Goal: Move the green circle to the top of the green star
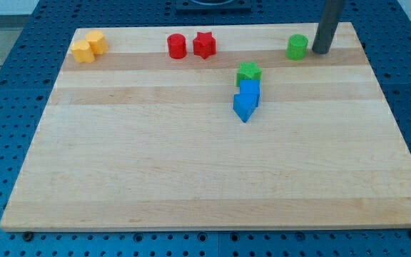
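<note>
On the wooden board (191, 185), 8 small blocks are seen, mostly toward the view's top. No claw is fitted, so nothing is gripped; my tip (320, 51) is set just to the view's right of the green circle (297, 47), close to touching it. The green star (248, 72) lies below and to the view's left, touching 1 of 2 blue blocks (246, 99). The task is judged barely begun: the circle is yet to be pushed leftward until it sits just above the star. 2 red blocks (191, 45) and 2 yellow blocks (89, 47) are left well apart.
</note>
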`<action>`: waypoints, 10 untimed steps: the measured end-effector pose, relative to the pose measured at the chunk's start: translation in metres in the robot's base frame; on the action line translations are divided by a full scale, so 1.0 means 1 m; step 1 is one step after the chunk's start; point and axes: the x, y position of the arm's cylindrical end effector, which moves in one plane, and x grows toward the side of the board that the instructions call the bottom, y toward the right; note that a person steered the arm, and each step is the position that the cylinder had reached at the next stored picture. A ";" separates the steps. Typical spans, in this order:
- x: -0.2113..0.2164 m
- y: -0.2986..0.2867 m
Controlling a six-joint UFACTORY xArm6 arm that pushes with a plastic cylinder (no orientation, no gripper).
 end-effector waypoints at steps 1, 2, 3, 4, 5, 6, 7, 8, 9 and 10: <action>-0.001 -0.015; -0.001 -0.048; -0.001 -0.080; 0.015 -0.107; 0.005 -0.121; -0.016 -0.125; -0.041 -0.134; -0.032 -0.142; -0.015 -0.144; -0.006 -0.146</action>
